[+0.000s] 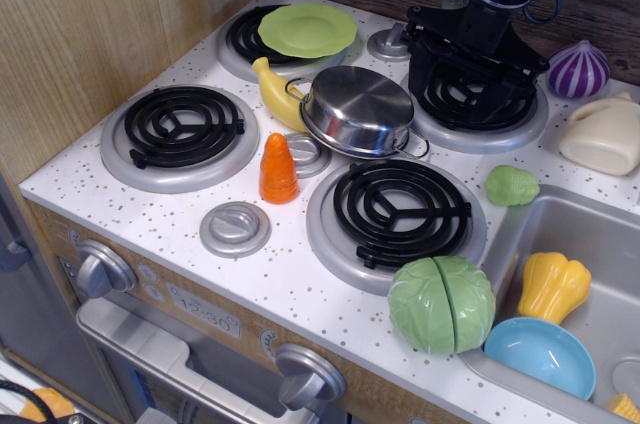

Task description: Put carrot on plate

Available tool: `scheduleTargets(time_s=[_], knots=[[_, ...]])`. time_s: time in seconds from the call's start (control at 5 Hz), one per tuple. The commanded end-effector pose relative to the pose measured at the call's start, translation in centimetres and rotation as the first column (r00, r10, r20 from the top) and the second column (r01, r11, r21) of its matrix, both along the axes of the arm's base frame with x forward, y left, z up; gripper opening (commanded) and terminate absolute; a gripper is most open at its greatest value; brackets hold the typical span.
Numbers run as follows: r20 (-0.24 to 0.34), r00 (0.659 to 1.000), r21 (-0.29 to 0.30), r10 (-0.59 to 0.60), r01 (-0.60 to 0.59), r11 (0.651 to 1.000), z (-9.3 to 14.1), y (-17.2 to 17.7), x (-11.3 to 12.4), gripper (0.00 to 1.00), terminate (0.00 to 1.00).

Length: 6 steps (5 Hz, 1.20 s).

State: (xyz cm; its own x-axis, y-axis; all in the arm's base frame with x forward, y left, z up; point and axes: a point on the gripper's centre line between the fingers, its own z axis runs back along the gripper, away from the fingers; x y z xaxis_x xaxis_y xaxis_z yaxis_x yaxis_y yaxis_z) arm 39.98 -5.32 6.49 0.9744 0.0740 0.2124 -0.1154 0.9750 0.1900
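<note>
The carrot (278,169), a small bright orange cone, stands upright on the white stove top between the front left and front right burners. The lime-green plate (307,29) lies on the back left burner. My gripper (455,69) is black and hangs over the back right burner, well to the right of the plate and far behind the carrot. It holds nothing that I can see. I cannot tell whether its fingers are open or shut.
An upturned steel pot (357,109) sits mid-stove beside a yellow banana (276,92). A green cabbage (441,302) lies at the front right. The sink (590,244) holds a yellow squash (553,286) and a blue bowl (539,355). A wooden wall stands left.
</note>
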Motion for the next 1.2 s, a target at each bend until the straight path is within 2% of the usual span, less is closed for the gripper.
scheduleTargets(time_s=[0.0, 0.4, 0.6, 0.8, 1.0], knots=[[0.0, 1.0, 0.0, 0.0, 0.0, 1.0, 0.0, 0.0, 0.0, 1.0, 0.0], [-0.047, 0.999, 0.149, 0.002, 0.005, 0.989, 4.7, 4.3, -2.8, 1.0, 0.0], [-0.079, 0.996, 0.198, 0.03, -0.014, 0.98, 5.5, 6.7, -4.7, 1.0, 0.0], [-0.084, 0.996, 0.173, 0.038, -0.023, 0.985, 5.0, 9.3, -7.2, 1.0, 0.0], [-0.048, 0.998, 0.14, 0.028, -0.021, 0.99, 3.2, 10.1, -8.6, 1.0, 0.0]])
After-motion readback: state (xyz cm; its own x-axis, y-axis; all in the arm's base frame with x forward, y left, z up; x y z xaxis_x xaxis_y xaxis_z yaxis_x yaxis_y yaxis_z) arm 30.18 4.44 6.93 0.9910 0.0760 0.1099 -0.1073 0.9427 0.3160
